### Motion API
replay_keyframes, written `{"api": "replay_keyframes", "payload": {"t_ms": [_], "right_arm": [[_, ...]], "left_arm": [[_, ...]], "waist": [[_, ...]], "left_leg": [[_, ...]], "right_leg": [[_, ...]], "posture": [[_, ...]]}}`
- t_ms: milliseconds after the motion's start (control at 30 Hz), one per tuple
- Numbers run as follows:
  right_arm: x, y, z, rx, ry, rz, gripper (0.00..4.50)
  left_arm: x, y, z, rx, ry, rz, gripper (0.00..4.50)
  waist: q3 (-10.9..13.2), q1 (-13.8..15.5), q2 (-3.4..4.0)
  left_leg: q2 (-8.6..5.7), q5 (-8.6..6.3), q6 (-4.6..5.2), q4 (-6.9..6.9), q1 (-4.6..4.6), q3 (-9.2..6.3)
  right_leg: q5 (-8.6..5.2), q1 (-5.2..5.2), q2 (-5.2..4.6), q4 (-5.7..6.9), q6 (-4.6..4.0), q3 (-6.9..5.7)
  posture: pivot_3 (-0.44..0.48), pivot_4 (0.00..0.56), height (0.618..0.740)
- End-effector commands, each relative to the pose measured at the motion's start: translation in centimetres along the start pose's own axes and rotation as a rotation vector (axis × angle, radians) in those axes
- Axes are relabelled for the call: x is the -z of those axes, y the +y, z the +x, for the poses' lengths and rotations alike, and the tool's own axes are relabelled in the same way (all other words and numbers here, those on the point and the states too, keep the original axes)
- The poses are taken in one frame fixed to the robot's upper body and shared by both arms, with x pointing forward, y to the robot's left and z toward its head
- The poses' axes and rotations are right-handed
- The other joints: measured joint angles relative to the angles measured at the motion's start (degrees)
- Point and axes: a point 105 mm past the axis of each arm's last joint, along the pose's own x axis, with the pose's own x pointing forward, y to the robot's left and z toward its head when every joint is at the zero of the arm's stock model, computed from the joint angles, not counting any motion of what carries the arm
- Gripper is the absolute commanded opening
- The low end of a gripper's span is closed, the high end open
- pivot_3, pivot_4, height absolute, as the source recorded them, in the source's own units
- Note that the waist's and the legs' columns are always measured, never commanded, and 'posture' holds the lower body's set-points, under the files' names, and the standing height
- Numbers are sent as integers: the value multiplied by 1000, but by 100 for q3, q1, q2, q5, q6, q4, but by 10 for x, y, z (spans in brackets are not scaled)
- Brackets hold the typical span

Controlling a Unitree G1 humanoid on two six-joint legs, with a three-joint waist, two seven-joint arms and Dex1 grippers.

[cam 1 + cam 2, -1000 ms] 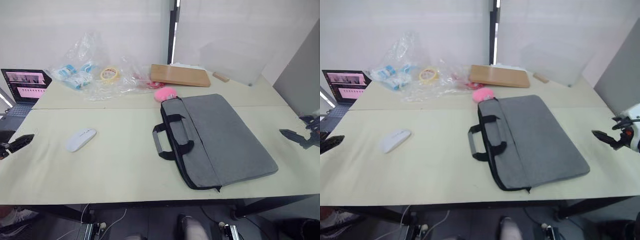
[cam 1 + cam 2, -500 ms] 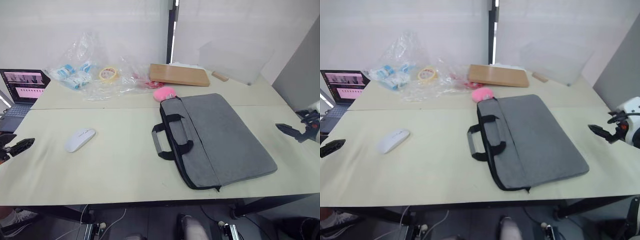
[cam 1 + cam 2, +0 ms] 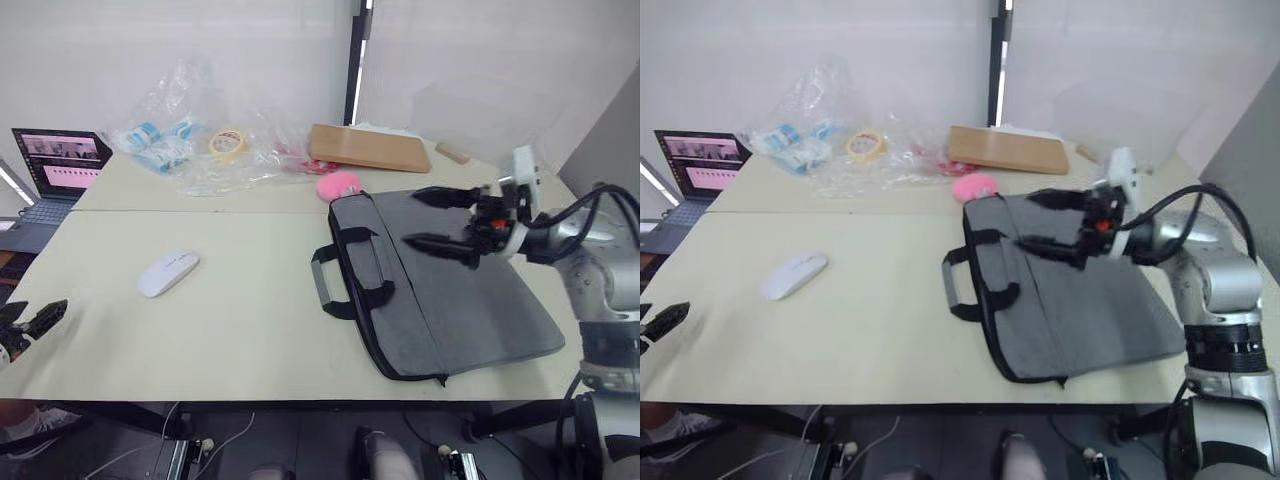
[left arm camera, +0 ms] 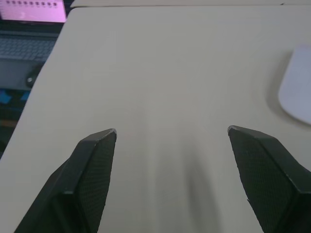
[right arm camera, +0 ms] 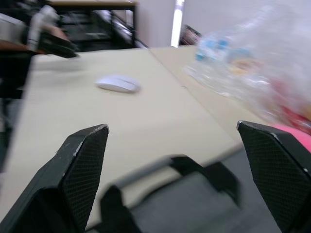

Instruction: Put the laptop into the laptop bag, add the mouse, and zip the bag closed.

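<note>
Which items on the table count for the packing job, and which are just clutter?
Job: bag, lying flat with the open right gripper above it; mouse, near the open left gripper.
Clutter: pink ball, tape roll, plastic bags, wooden board, small dark laptop.

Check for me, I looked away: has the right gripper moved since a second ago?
Yes. The right gripper swung in from the table's right edge to above the bag.

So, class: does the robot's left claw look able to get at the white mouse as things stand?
Probably yes. The left claw is open at the table's near left edge, and only bare table lies between it and the mouse. Nothing stands in the way; the laptop bag lies well off to the right.
</note>
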Motion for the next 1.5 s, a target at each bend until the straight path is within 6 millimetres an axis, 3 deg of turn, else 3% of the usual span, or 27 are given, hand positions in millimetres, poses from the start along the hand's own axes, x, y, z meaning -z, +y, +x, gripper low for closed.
{"api": "replay_keyframes", "payload": {"t_ms": [33,167,300,433,667,800,933,1167,1500], "right_arm": [[-23,16,7,-66,-64,-35,4451],[-31,30,24,-167,-97,-30,4451],[-25,34,27,-191,-58,-53,4451],[-26,33,25,-186,-44,-55,4451],[-20,26,28,-116,-5,-47,4451],[-16,29,26,-97,18,-38,4451],[-16,32,24,-74,23,-38,4451],[-18,33,23,-31,31,-20,4451],[-17,35,19,-24,51,-16,4451]], "left_arm": [[-25,0,-9,-67,-95,75,3845],[-19,-13,-19,-11,-69,66,3845],[-34,-19,-35,51,-158,12,3845],[-43,-43,-39,187,-154,50,3845],[-64,-80,5,389,-92,151,3845],[-62,-91,44,458,-73,205,3845],[-58,-98,65,504,-69,186,3845],[-41,-114,87,584,-6,200,3845],[-28,-118,96,583,37,248,3845]], "waist": [[-1,37,-1],[-3,61,-5],[-4,33,-6],[-4,14,-6],[-5,44,-8],[-5,31,-8],[-8,-66,-15],[-10,-52,-20],[-10,-19,-22]], "left_leg": [[-2,0,0,0,1,-1],[0,-2,-3,1,8,3],[7,-2,-5,-6,14,7],[3,-2,-6,-10,15,11],[1,5,-18,-6,27,8],[-3,6,-15,-17,46,9],[-6,-1,-1,-16,62,14],[-4,-10,16,17,40,12],[-4,-17,27,29,45,5]], "right_leg": [[0,1,-1,0,0,0],[0,4,2,5,-1,2],[-5,3,13,7,-9,3],[-6,4,13,6,-11,3],[-4,24,14,13,-19,4],[-5,53,15,6,-21,5],[-5,63,16,2,-21,4],[-3,76,14,8,-18,5],[0,74,14,5,-13,3]], "posture": [[0,150,740],[0,150,740],[0,150,740],[0,150,740],[0,150,740],[0,150,740],[0,150,740],[0,150,740],[0,150,740]]}}
